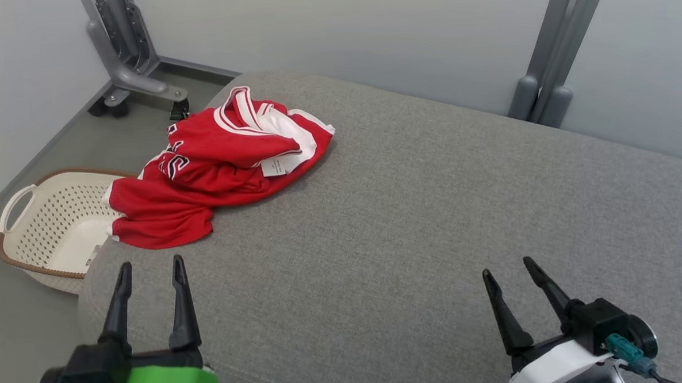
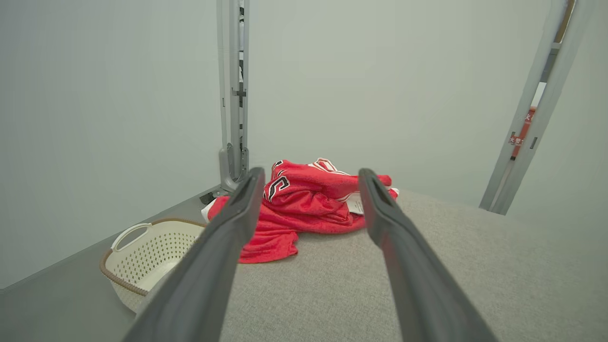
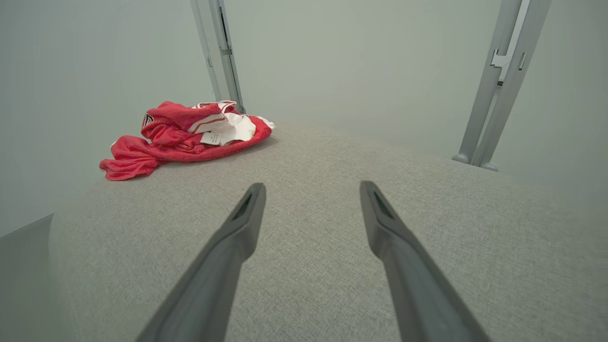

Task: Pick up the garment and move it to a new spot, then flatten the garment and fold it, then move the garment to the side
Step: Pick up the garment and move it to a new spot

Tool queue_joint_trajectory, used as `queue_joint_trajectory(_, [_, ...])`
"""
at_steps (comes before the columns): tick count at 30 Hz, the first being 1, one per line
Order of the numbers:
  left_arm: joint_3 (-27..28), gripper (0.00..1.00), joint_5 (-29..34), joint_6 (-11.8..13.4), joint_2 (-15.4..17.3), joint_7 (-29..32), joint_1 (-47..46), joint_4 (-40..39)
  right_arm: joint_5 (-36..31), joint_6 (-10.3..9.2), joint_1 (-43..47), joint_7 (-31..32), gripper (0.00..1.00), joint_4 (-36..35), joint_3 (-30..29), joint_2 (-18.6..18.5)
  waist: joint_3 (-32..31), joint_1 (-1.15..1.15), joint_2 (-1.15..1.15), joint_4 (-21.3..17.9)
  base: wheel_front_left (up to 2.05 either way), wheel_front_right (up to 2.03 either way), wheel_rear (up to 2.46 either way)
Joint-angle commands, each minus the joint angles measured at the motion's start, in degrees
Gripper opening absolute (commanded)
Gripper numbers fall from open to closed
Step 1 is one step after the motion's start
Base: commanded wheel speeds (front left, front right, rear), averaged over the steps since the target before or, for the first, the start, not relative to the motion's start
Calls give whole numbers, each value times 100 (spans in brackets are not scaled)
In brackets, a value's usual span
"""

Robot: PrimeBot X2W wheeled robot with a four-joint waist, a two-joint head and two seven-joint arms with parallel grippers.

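One garment (image 1: 219, 174), one basket (image 1: 54, 221), two empty grippers
Head view: garment crumpled ahead of the left gripper (image 1: 151, 262), far from the right gripper (image 1: 506, 266), both spread wide; left wrist view: garment (image 2: 308, 204) straight ahead; right wrist view: garment (image 3: 175, 142) ahead, to the left

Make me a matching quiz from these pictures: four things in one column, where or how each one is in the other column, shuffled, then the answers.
Things
1. red jersey
2. basket
3. left hand
4. right hand

Place or state
A. on the floor, beside the left edge of the grey cushion
B. open and empty, green part behind the fingers
C. crumpled at the cushion's far left
D. open and empty, white part behind the fingers

Pairs: 1-C, 2-A, 3-B, 4-D
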Motion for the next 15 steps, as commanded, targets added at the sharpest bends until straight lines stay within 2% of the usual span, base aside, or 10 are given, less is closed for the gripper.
queue_joint_trajectory(1, [-23,100,-43,46,17,-3,-212,-92,-12,-8,-95,-17,100,-42,-28,-114,497,0,0,-284,0,0,0])
queue_joint_trajectory(3, [-11,100,5,77,17,-3,-508,-210,-2,-8,-157,-17,100,-89,-62,-264,715,0,0,-361,0,0,0])
queue_joint_trajectory(5, [72,100,344,203,30,-2,-857,-230,38,-8,-213,-17,100,-113,-89,-399,915,0,0,-428,0,0,0])
queue_joint_trajectory(8, [201,100,595,421,29,0,-1510,51,94,-8,-277,-17,100,-144,-99,-558,1193,0,0,-521,0,0,0])
queue_joint_trajectory(10, [282,100,630,480,71,1,-1989,502,111,-8,-297,-17,100,-161,-115,-599,1320,0,0,-570,0,0,0])
queue_joint_trajectory(11, [314,100,590,492,90,23,-2228,753,117,-8,-310,-17,100,-172,-118,-613,1366,0,0,-594,0,0,0])
queue_joint_trajectory(15, [354,100,434,285,324,449,-3452,1810,159,-8,-401,-17,100,-207,-105,-689,1585,0,0,-743,0,0,0])
